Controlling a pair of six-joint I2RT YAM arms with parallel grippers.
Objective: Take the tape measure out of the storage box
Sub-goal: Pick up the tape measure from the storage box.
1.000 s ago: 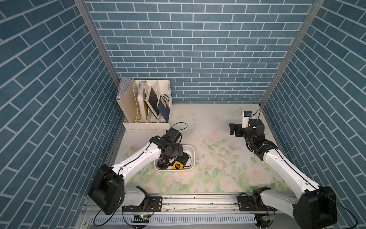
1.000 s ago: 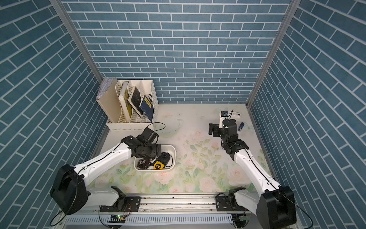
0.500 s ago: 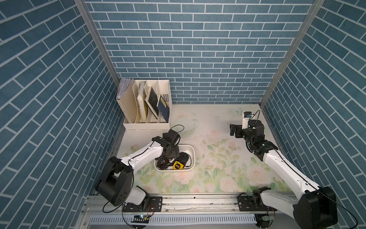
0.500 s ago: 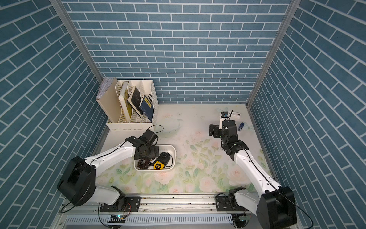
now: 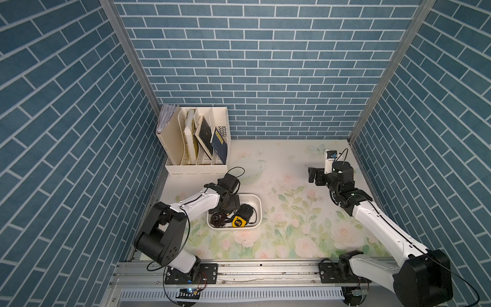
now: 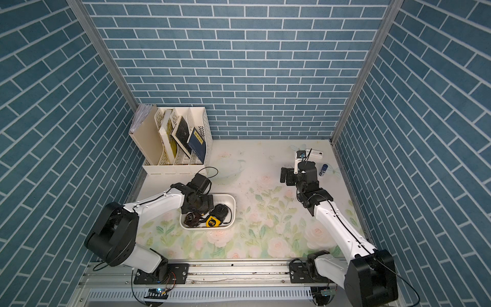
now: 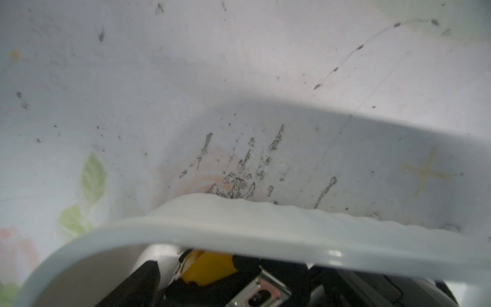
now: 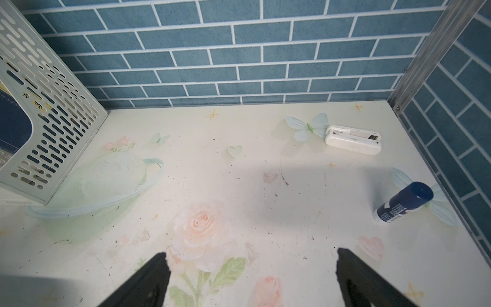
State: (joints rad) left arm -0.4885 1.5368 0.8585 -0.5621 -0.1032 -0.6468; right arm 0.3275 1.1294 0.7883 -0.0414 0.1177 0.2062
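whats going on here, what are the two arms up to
The left gripper is reaching down into the white storage box with its jaws open, right beside the yellow tape measure. The tape measure lies in the box next to a black corded gadget, and nothing looks gripped yet. The right gripper hangs open and empty over the floral tabletop near the back, taking no part.

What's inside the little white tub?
A yellow and black tape measure, a round black gadget with a cord and a dark tangled bundle lie in the shallow white plastic tub. The left claw covers one corner.
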